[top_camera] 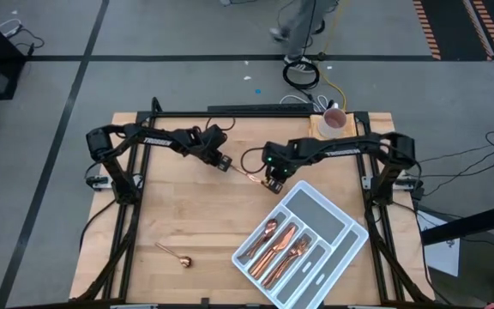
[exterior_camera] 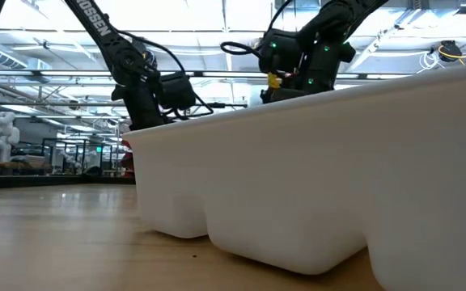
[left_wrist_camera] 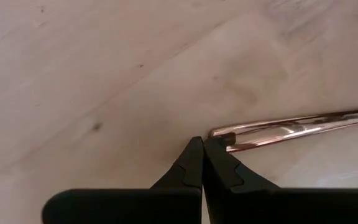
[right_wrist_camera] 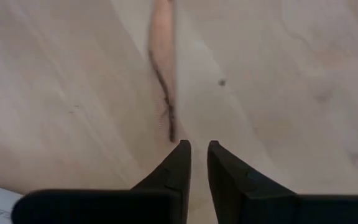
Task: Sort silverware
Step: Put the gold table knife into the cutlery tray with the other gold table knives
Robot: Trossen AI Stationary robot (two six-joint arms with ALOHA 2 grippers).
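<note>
My left gripper point(left_wrist_camera: 202, 144) pinching copper utensil point(left_wrist_camera: 291, 127) tip mid-table; right gripper point(right_wrist_camera: 195, 149) slightly spread beside it (probably empty). Thin pinch, could slip short of tray point(top_camera: 346, 225).

One thin copper-coloured utensil point(top_camera: 249, 174) is held near the table's middle. Several shiny copper pieces point(top_camera: 281, 244) are laid lengthwise in the tray. One copper spoon point(top_camera: 175, 255) is lying apart, flat on the wood.

Up top, the high camera stares straight down on the whole counter point(top_camera: 187, 215), tray point(top_camera: 337, 225) toward five o'clock. Down low, the lens sits at counter level, hard against that same tray's wall point(exterior_camera: 314, 178). Both wrist cameras hover close over bare wood.
</note>
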